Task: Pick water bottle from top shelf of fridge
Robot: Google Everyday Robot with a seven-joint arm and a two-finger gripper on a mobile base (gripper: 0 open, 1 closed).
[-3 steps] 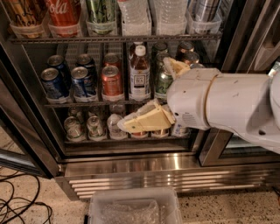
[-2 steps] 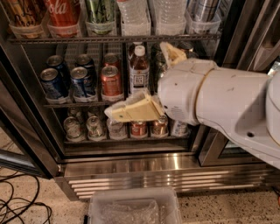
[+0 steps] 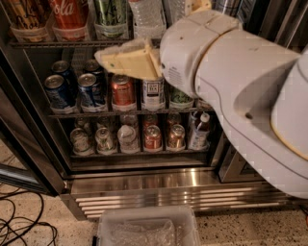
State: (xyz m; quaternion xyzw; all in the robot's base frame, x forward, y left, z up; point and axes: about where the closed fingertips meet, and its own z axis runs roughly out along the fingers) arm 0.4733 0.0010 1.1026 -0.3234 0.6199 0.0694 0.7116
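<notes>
Right now I'm seeing the arm (image 3: 240,96) reaching in from the right, its bulky white wrist crossing the fridge (image 3: 144,180) at the level of the top shelf (image 3: 48,44). The gripper (image 3: 147,33) is sitting there with its fingers (image 3: 130,60) spread: one is lying across the shelf rail, the other is poking up at the top edge. The water bottle (image 3: 144,14) is standing on the top shelf just behind the gripper, ungrasped.

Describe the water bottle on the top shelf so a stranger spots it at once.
In the fridge, find the top shelf above the can rows. The water bottle stands right of the green drink, by the open tool. Unlike the coloured drinks to its left, it is clear and colourless.
</notes>
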